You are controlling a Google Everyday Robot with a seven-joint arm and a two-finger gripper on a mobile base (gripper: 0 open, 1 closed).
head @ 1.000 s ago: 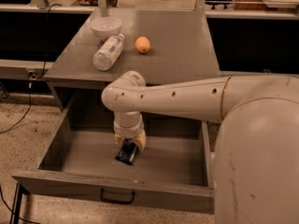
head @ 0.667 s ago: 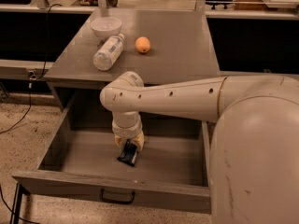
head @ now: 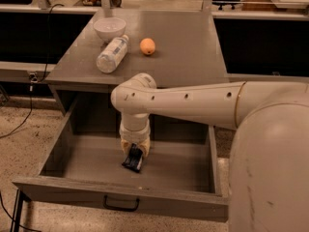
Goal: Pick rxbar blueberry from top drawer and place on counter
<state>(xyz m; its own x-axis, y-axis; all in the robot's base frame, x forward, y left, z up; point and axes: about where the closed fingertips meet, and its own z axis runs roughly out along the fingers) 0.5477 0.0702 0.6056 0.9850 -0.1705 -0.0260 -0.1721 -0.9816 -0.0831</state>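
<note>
The top drawer [head: 120, 196] is pulled open, with its dark handle at the front. My gripper [head: 134, 151] reaches down into it, pointing at the drawer floor. Its fingers are closed on the upper end of the rxbar blueberry [head: 133, 159], a small dark bar that stands tilted with its lower end at the drawer floor. The counter [head: 183, 47] is the grey tabletop above and behind the drawer.
On the counter stand a white bowl [head: 109, 28], a clear plastic bottle [head: 112, 54] lying on its side, and an orange [head: 147, 46]. My white arm [head: 193, 103] crosses over the drawer's right half. A pale ledge with dark panels runs behind.
My gripper has closed on the bar. The gripper stays over the bar in the drawer.
</note>
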